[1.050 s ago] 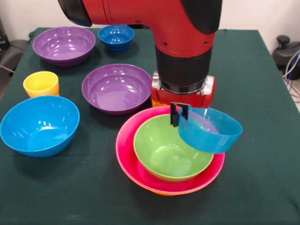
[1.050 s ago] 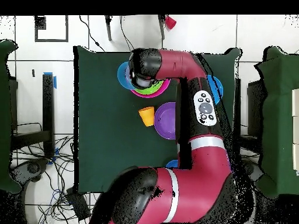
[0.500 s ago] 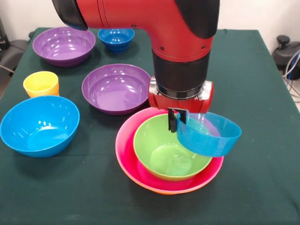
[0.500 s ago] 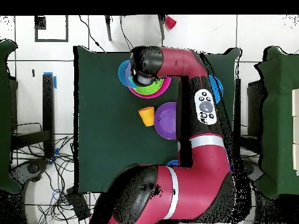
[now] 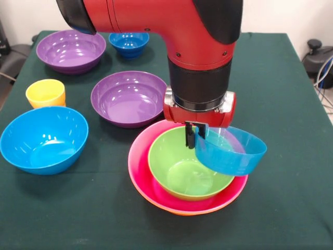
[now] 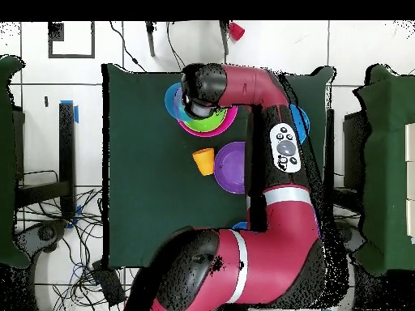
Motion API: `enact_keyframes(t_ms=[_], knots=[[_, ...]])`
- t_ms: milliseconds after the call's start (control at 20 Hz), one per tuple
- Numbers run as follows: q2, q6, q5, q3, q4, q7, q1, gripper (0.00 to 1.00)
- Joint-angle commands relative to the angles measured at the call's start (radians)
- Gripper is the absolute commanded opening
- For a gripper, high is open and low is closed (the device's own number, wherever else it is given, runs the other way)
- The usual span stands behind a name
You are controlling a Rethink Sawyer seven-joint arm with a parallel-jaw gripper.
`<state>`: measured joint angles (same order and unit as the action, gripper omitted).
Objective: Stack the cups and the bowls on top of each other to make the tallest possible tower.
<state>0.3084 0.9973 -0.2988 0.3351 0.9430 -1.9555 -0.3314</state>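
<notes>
Teal bowl (image 5: 231, 151) hangs tilted over the green bowl (image 5: 190, 169) nested in pink (image 5: 143, 172).

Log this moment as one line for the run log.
hand: shut on teal bowl rim | bowl: tilted, over green bowl | tower: green in pink bowl

The red and black arm (image 5: 200, 57) comes straight down, wrist vertical. Its pincer (image 5: 194, 136) points downward, the short black fingers (image 5: 190, 136) clamped close together on a rim.
</notes>
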Motion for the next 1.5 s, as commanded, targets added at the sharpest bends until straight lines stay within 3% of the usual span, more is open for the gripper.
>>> enact_keyframes(t_ms=[50,550,1000,1150,1500], knots=[[-0.042,-0.013,-0.072,0.078,-0.015,0.275,0.018,0.0],[-0.051,0.107,-0.078,0.067,-0.107,0.294,0.049,0.0],[-0.002,0.118,-0.096,0.015,-0.089,0.264,0.057,0.0],[0.008,0.184,-0.109,0.0,-0.112,0.282,0.07,0.0],[0.011,0.186,-0.11,0.006,-0.109,0.281,0.075,0.0]])
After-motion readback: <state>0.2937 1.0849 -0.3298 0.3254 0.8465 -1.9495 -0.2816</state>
